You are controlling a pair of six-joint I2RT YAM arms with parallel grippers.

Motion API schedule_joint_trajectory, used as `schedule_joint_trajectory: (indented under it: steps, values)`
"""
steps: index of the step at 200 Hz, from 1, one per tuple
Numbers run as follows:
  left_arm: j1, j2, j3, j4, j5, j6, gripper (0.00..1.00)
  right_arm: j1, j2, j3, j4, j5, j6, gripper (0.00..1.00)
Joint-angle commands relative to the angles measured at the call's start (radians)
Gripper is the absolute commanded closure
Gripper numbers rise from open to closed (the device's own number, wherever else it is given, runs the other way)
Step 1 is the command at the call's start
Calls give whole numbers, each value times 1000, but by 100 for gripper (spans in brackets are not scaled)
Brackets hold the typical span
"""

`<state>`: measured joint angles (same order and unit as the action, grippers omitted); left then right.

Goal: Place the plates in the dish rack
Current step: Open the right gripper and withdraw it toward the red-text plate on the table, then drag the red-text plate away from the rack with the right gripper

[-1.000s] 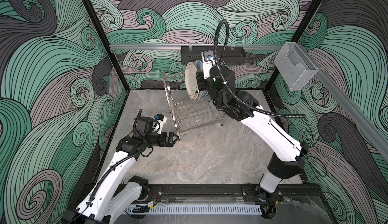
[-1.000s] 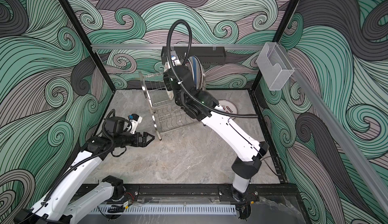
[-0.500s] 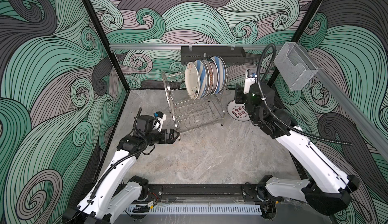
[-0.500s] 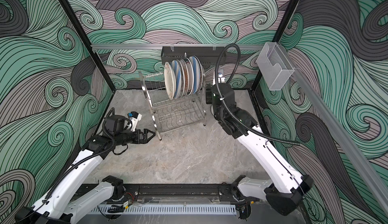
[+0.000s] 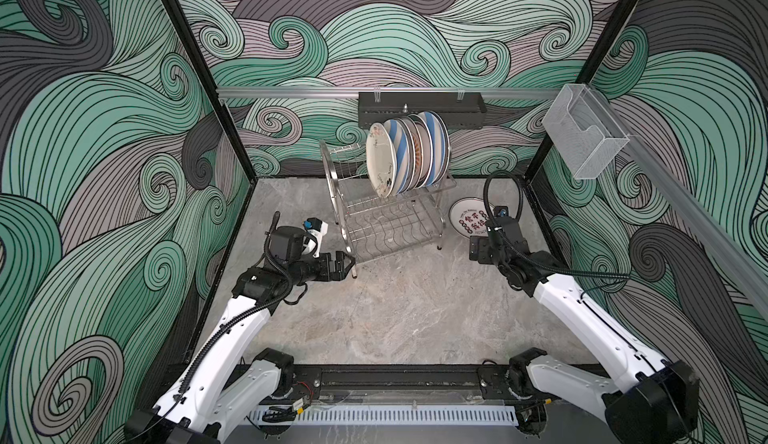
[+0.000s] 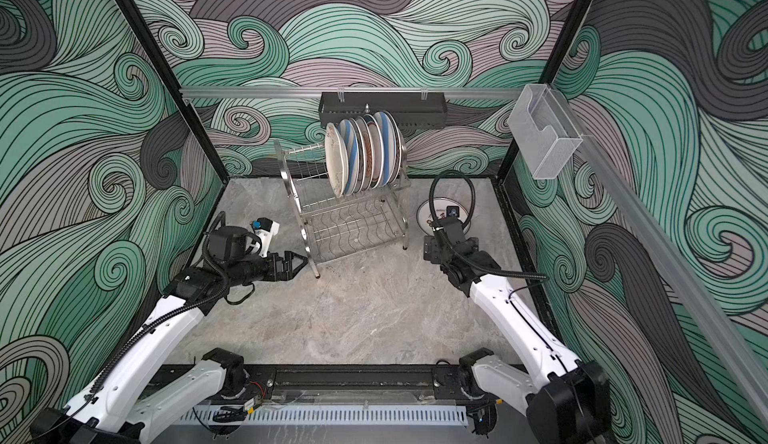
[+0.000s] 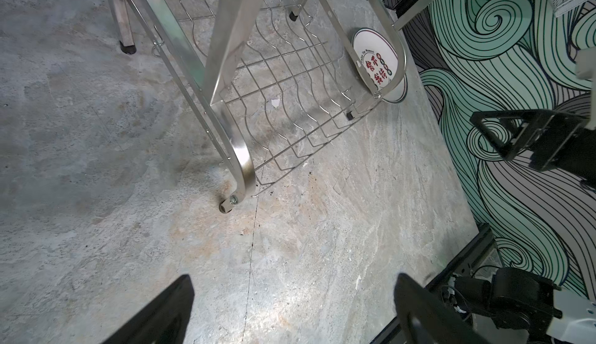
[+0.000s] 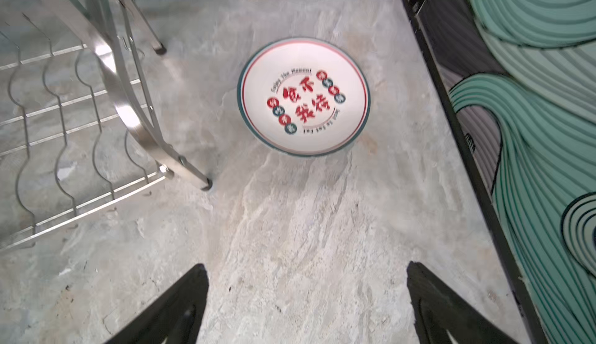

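The dish rack [image 5: 390, 217] [image 6: 353, 223] stands at the back middle of the table. Several plates [image 5: 405, 157] [image 6: 361, 157] stand on edge in its upper tier; the lower tier holds nothing. One plate [image 5: 467, 221] [image 8: 303, 97] with red and black characters lies flat to the right of the rack, partly hidden by cable in a top view [image 6: 426, 215]. My right gripper [image 5: 478, 249] [image 8: 306, 294] hovers open just in front of that plate, holding nothing. My left gripper [image 5: 345, 264] [image 7: 293, 297] is open and empty by the rack's front left foot.
A black perforated tray [image 5: 419, 109] hangs on the back wall behind the rack. A light grey metal mesh box [image 5: 586, 140] is fixed to the right rail. Black frame posts and patterned walls close in the table [image 5: 395, 309] on three sides.
My right arm has drawn back from the rack's upper tier, swung right and come down near the flat plate, and its jaws have opened wide. The left arm has stayed in place.
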<state>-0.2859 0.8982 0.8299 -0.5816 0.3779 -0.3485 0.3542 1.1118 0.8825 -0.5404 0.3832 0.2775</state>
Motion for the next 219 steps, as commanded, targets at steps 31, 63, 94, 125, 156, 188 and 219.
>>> schedule_joint_trajectory:
  steps: [31, 63, 94, 125, 156, 188, 219]
  values:
    - [6, -3, 3, -4, 23, 14, 1, -172, 213, 87, 66, -274, 0, 0]
    - [5, -9, -1, -23, 9, 40, 1, -235, 377, 208, 76, -416, -10, 0]
    - [6, -29, -6, -45, -33, 69, 1, -277, 528, 329, 79, -469, -9, 0]
    - [6, -43, -13, -54, -56, 67, 1, -318, 663, 428, 86, -577, 15, 0]
    - [6, -52, -16, -57, -66, 71, 1, -325, 773, 515, 58, -601, 3, 0]
    - [6, -57, -16, -61, -80, 73, 1, -336, 849, 567, 39, -621, 5, 0]
    - [5, -56, -16, -63, -88, 75, 1, -347, 892, 575, 37, -620, 1, 0]
